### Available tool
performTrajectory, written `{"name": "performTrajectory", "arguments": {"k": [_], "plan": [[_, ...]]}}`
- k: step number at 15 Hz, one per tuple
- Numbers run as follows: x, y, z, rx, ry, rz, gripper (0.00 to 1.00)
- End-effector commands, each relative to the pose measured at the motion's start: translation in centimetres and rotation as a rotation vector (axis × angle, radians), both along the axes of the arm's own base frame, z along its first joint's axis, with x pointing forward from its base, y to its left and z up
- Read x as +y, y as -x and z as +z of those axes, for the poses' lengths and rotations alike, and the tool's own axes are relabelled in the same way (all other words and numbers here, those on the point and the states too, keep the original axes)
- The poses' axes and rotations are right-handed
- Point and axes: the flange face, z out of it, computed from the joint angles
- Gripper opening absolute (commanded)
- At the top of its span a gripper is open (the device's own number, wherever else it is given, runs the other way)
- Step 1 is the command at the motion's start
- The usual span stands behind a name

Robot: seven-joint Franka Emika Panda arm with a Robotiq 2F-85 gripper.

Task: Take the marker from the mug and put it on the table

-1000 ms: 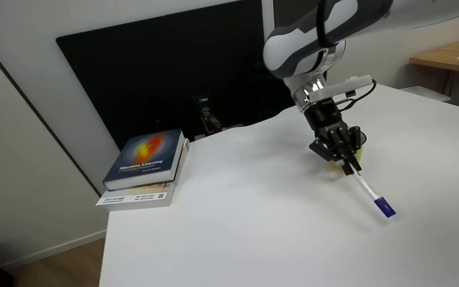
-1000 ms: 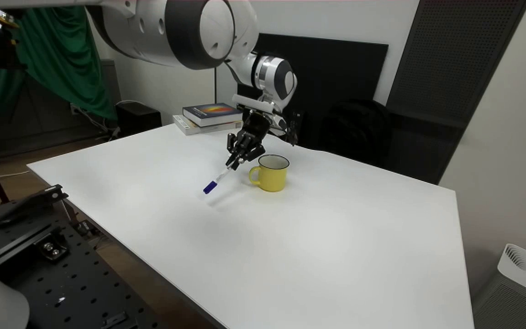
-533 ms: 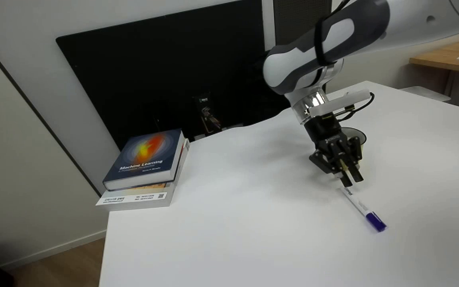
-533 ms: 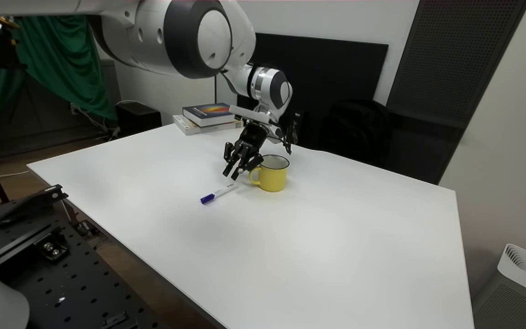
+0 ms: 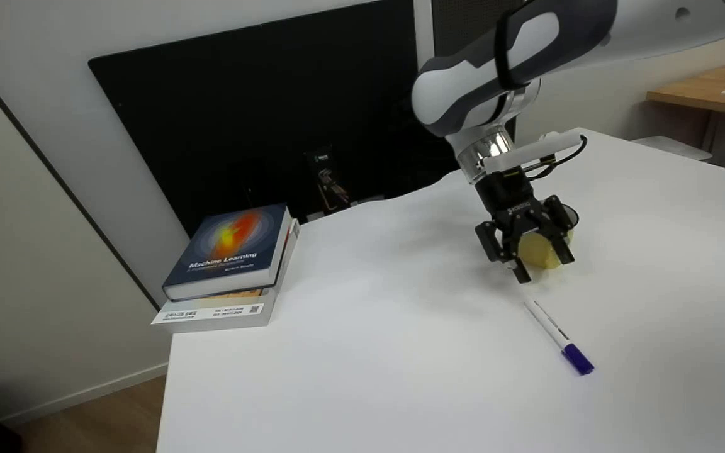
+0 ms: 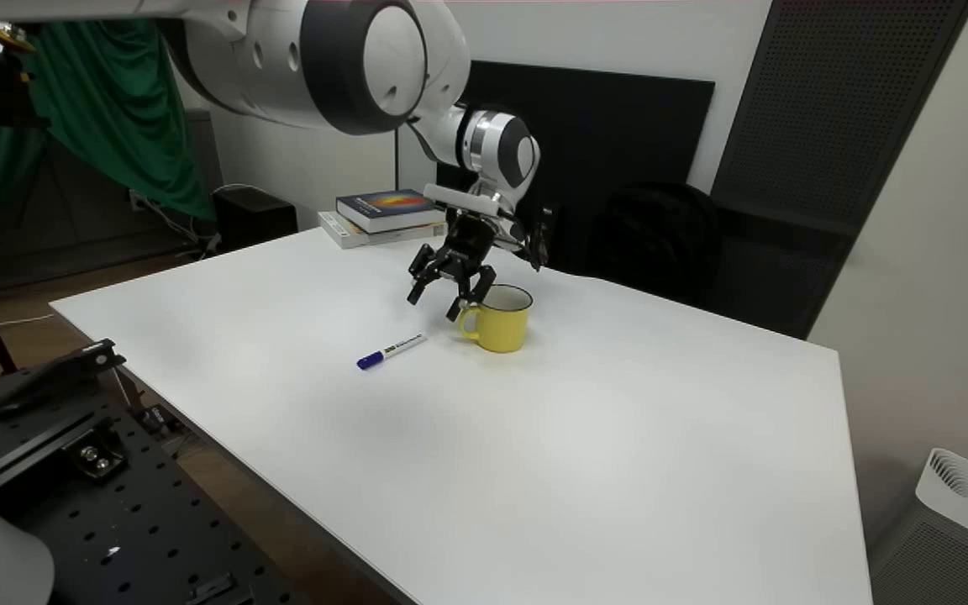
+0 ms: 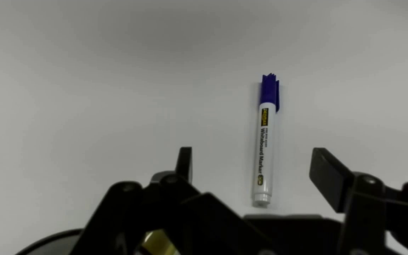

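The marker (image 6: pixel 391 351), white with a purple cap, lies flat on the white table (image 6: pixel 602 437), shown in both exterior views. Beside it stands the upright yellow mug (image 6: pixel 502 328), partly hidden behind my gripper (image 5: pixel 544 265) in an exterior view. In the wrist view, the wide-apart fingers (image 7: pixel 184 163) have only tabletop and the marker (image 7: pixel 267 141) visible beyond them; nothing is gripped. The gripper hangs above the table, next to the mug's handle side, apart from the marker. A bit of the mug (image 7: pixel 159 242) shows at the lower edge of the wrist view.
Two stacked books (image 5: pixel 230 251) lie at a corner of the table, against a black panel (image 5: pixel 274 113). A dark perforated platform (image 6: pixel 114 504) adjoins the table's near side in an exterior view.
The gripper has opened and released the marker, which dropped from a slanted hold to lying on the table and shifted slightly. The arm dipped, then rose a little. The mug stayed put.
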Motion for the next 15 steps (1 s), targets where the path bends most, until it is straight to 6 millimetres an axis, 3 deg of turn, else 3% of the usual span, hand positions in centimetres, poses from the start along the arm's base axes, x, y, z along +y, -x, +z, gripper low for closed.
{"name": "performTrajectory", "arguments": {"k": [1,8,15], "plan": [[1.4,-1.2,4.2,-0.050,0.023,-0.009,1.00],[3.8,-2.7,10.4,-0.141,0.032,-0.015,1.00],[4.8,-8.3,15.8,-0.561,0.017,-0.054,1.00]]}}
